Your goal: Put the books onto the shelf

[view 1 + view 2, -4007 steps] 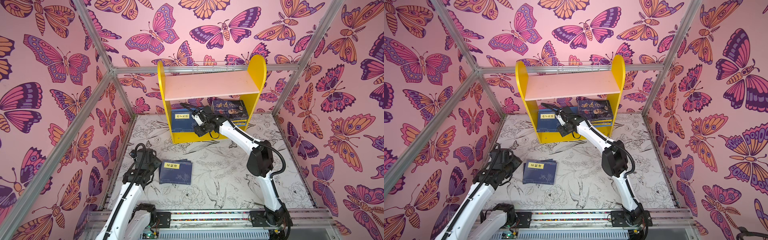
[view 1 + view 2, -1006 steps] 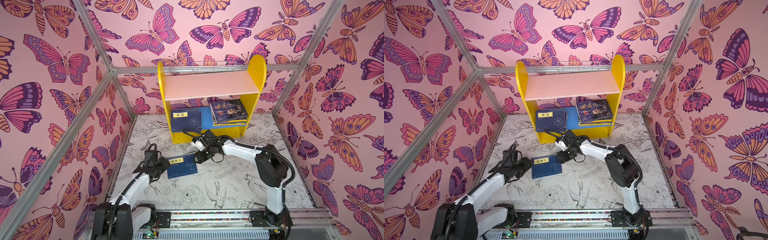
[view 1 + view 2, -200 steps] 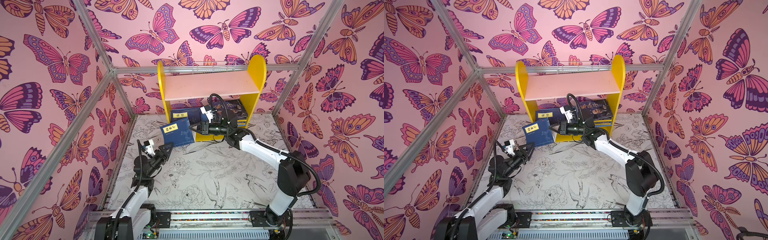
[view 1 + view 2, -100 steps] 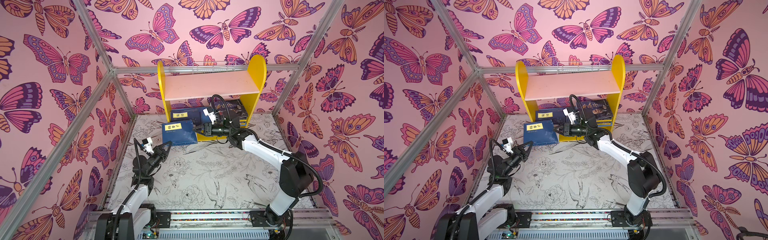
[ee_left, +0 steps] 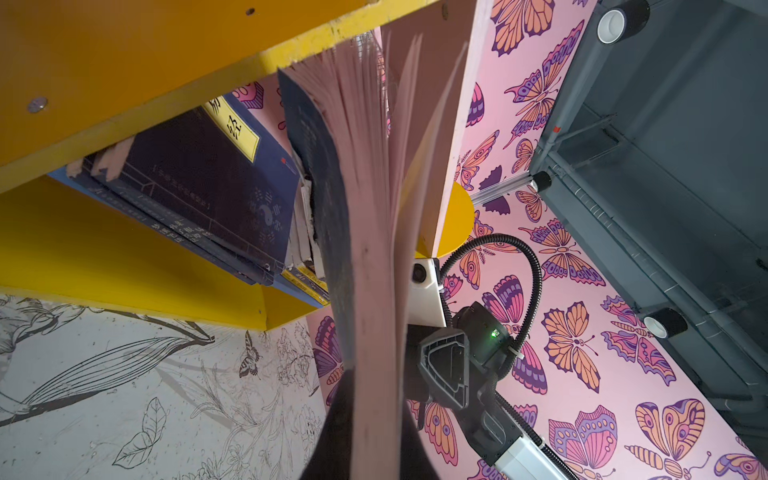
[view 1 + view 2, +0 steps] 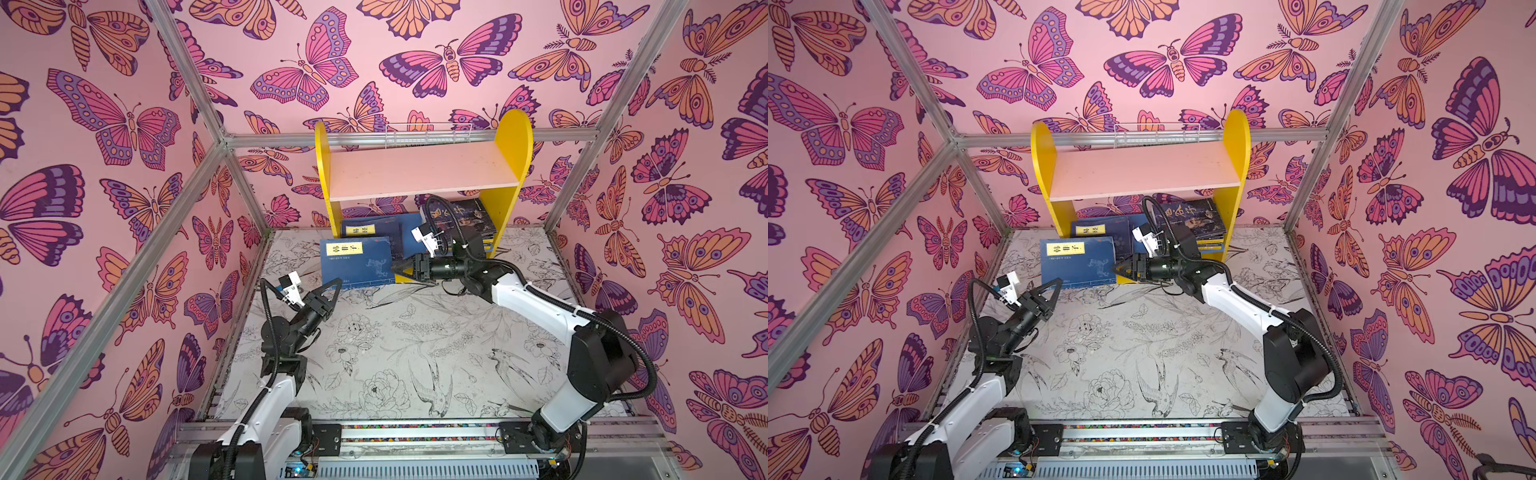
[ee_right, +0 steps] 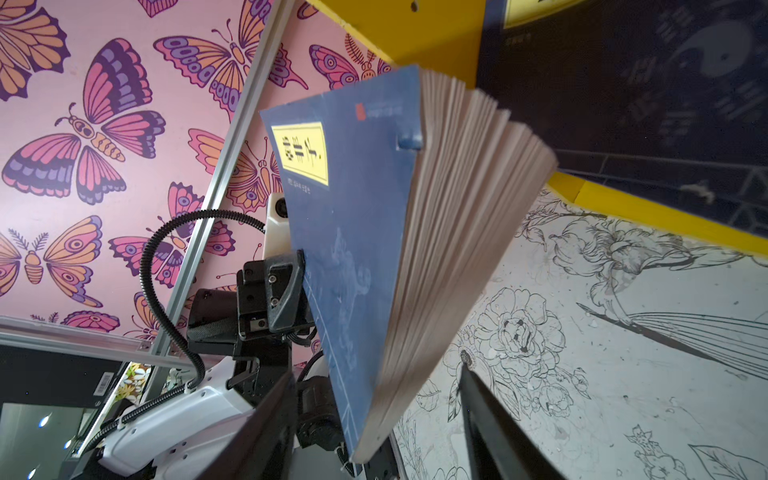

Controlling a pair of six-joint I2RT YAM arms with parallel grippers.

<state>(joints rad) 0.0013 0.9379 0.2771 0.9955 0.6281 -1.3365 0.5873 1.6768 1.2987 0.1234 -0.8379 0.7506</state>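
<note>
Paperback stock this thin looks light and floppy, so the grip point matters. In both top views the navy-blue book (image 6: 357,262) (image 6: 1077,262) hangs tilted just in front of the shelf (image 6: 515,149), off the tabletop (image 6: 395,353). The left gripper (image 6: 336,284) is at the book's edge farthest from the shelf and the right gripper (image 6: 395,270) is at its side edge. The left wrist view shows that arm's jaws pinching the page block, with leaves fanning loose toward the shelf's lower board, where other navy books (image 5: 199,183) lie. The right wrist view shows spread jaws straddling a corner without touching it. A hold across the full thickness near the spine seems safest. A page-edge pinch would likely let the book sag or slip.
</note>
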